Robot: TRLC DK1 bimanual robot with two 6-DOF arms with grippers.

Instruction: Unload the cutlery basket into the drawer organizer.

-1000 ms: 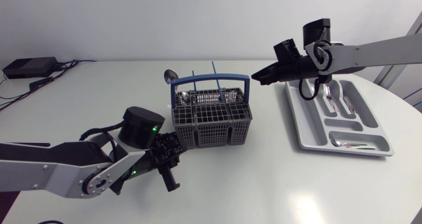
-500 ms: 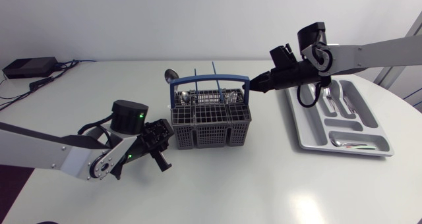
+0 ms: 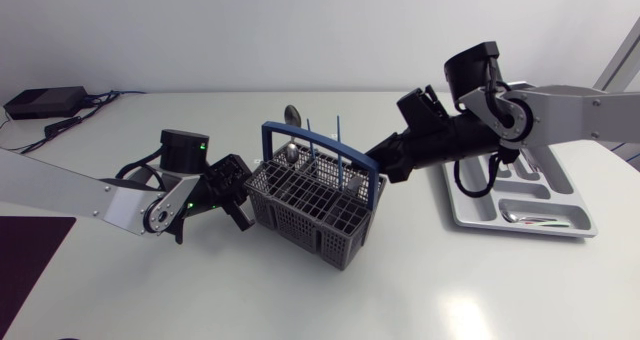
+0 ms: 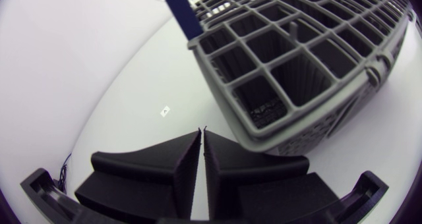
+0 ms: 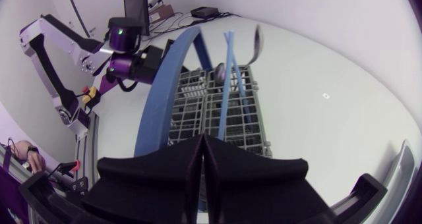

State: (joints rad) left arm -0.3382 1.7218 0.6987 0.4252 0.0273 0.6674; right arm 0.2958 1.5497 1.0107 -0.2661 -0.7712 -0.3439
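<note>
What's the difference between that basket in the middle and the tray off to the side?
The basket is a deep, dark grey mesh box with a blue handle; the tray is shallow, solid and light grey, with no handle. In the basket a spoon stands on end; in the tray the cutlery lies flat. Both are split into compartments and hold cutlery.

Head view bright and even, light diffuse from overhead. White table (image 3: 150,280) nearly washes out; I see glare patch near its front edge. Soft, faint shadow under cutlery basket (image 3: 312,202). In wrist views basket grid bows toward edges.
</note>
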